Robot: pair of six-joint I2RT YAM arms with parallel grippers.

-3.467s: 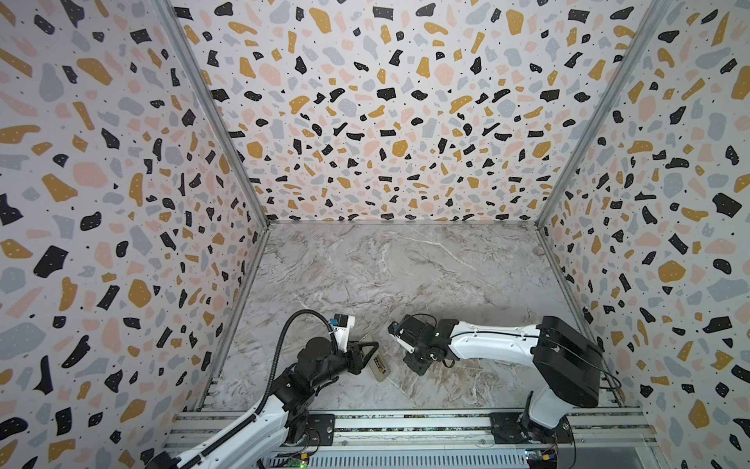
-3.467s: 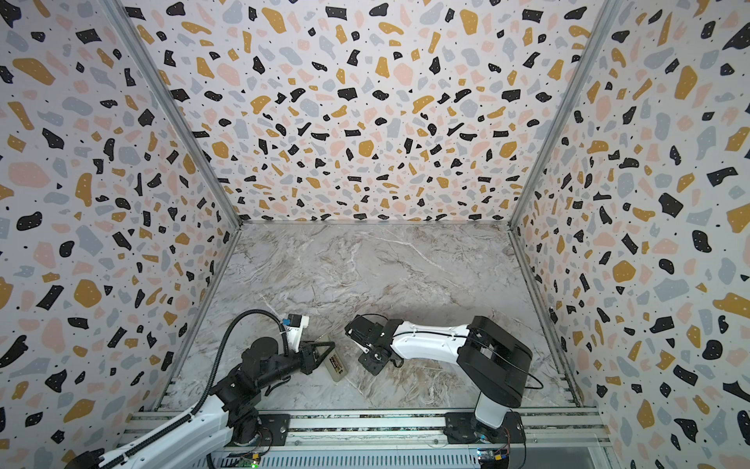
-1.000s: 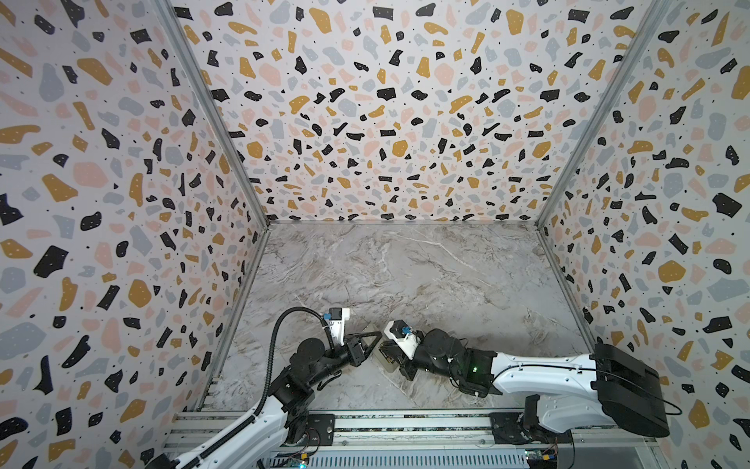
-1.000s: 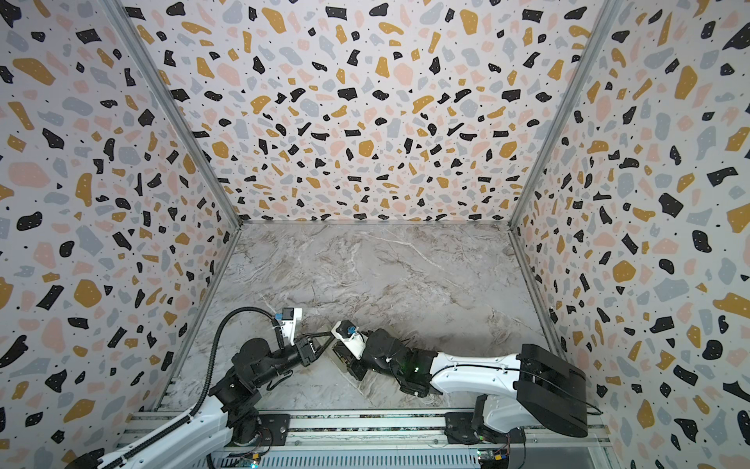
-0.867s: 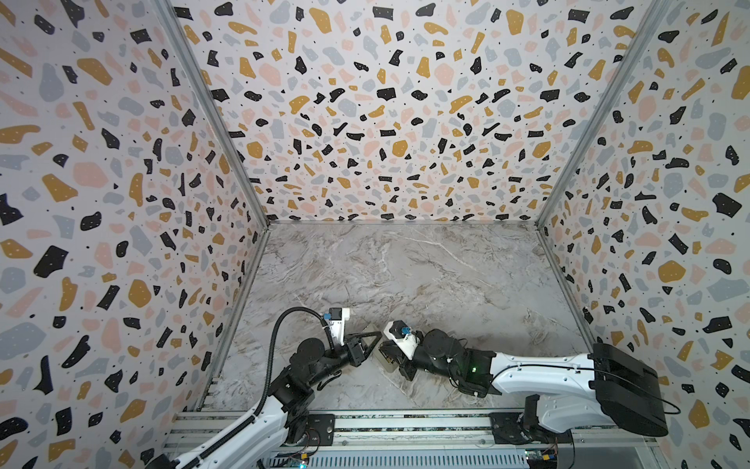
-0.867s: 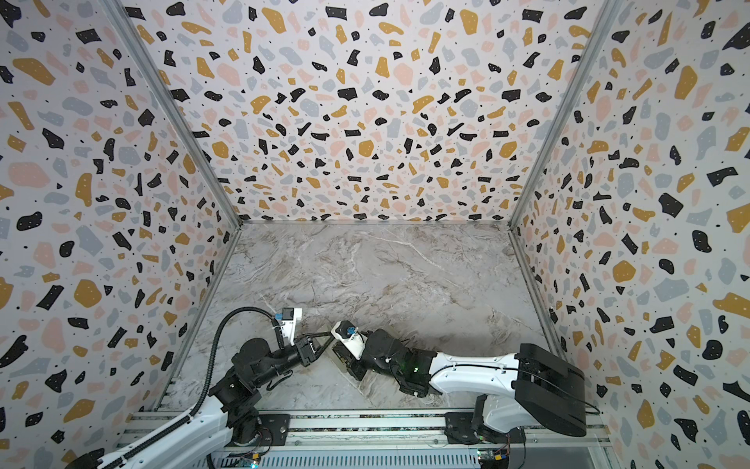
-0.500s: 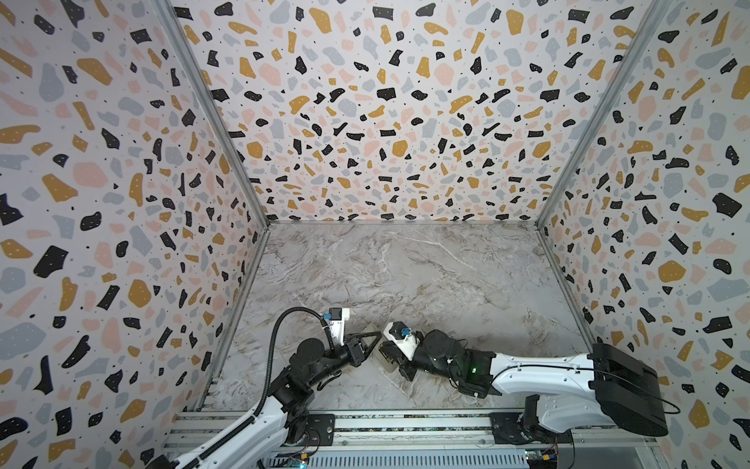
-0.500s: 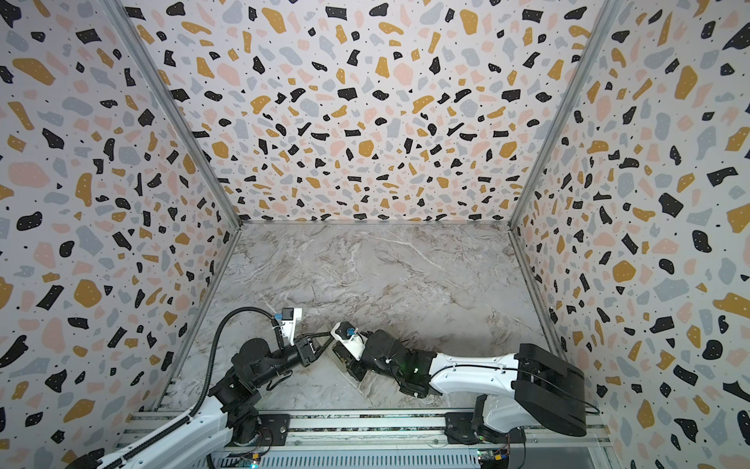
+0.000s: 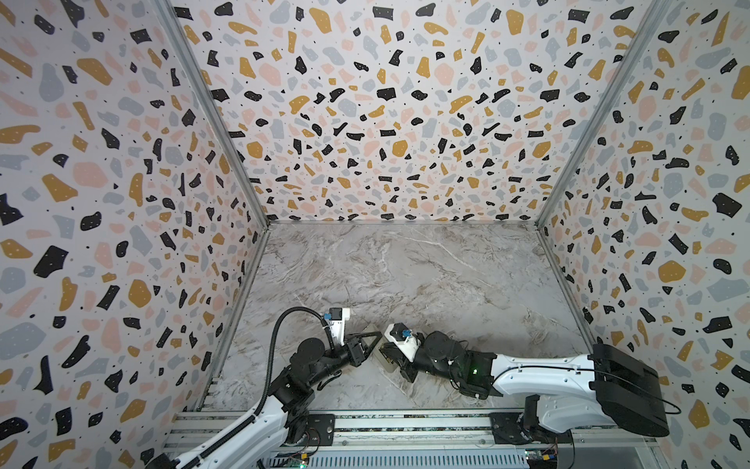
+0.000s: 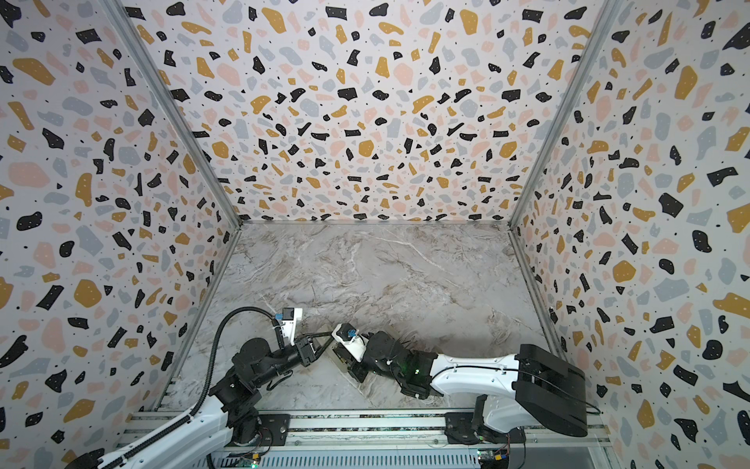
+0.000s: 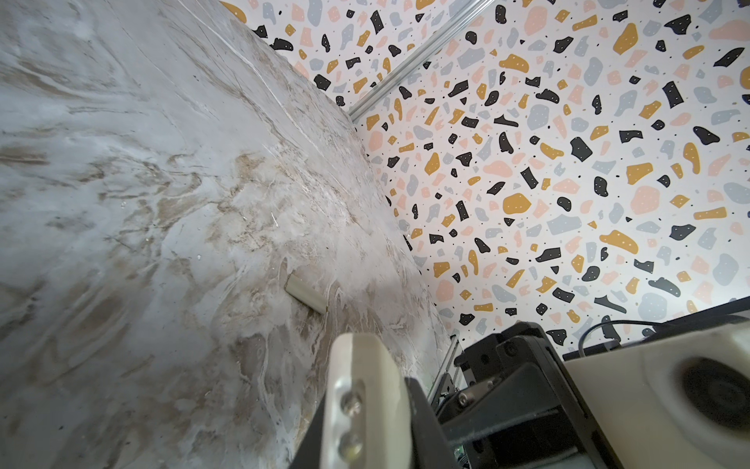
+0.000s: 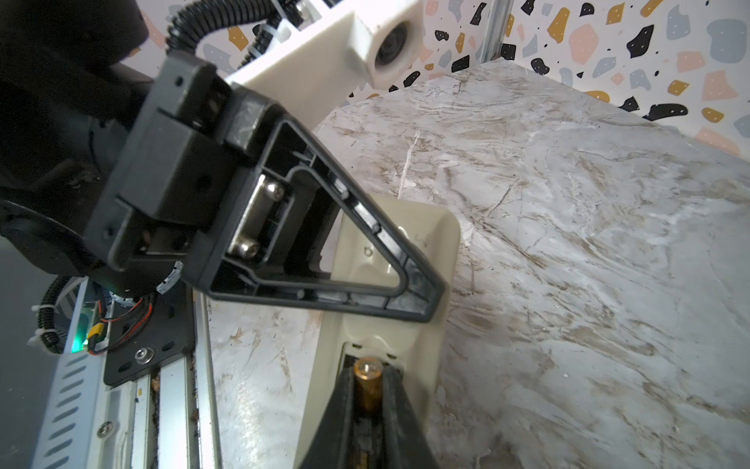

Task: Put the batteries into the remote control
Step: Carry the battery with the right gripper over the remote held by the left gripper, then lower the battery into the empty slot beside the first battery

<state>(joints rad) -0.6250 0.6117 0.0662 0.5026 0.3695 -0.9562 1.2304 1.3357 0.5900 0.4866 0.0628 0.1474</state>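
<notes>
The remote control (image 12: 436, 227) is held up off the marble table in my left gripper near the front rail, and only a sliver of it (image 9: 382, 355) shows in both top views. Its open battery bay faces my right gripper (image 12: 367, 371), which is shut on a battery (image 12: 367, 383) whose coppery-gold end sits at the bay's mouth. My left gripper (image 12: 430, 300) is closed on the remote, and its black triangular finger rests across the remote's far end. In both top views the left gripper (image 9: 378, 335) and the right gripper (image 10: 344, 357) meet tip to tip over the remote.
A small pale cover piece (image 11: 306, 298) lies on the table beyond the left gripper (image 11: 399, 381). The metal front rail (image 12: 174, 390) runs close beside the remote. Terrazzo-patterned walls close in the left, back and right.
Since 3.5 s ago the right arm has risen and stretched left onto the remote. Over the last second neither arm visibly moves.
</notes>
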